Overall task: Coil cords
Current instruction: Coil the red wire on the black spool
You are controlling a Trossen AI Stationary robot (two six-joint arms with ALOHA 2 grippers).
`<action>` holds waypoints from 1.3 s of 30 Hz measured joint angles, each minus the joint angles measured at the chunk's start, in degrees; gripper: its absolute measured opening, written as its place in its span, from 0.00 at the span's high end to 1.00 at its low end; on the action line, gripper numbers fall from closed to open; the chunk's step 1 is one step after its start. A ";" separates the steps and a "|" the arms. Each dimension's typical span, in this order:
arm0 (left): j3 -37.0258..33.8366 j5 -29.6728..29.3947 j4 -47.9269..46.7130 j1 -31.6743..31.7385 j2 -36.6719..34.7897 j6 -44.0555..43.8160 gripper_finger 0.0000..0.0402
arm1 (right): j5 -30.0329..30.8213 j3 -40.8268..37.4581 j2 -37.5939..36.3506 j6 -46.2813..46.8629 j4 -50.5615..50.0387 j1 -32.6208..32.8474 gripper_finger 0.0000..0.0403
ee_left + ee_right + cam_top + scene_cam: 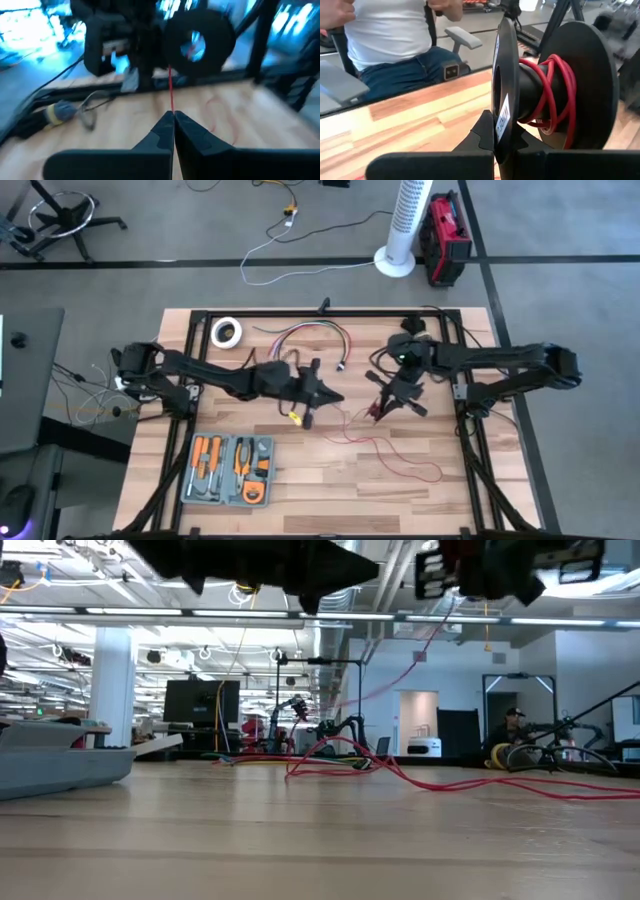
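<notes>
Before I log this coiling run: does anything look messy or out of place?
Only the red wire: it sprawls loose across the table while a few uneven turns sit on the black spool in the right pincer. The left pincer pinches the wire.

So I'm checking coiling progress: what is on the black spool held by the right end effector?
Several turns of the red wire sit on the hub of the black spool gripped by the right end effector. The far flange hides the hub's back, so the full winding can't be seen.
</notes>
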 joint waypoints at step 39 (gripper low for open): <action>-5.08 -13.61 1.60 -0.63 -0.13 -3.49 0.99 | 7.06 0.40 17.65 11.56 25.00 -2.80 0.99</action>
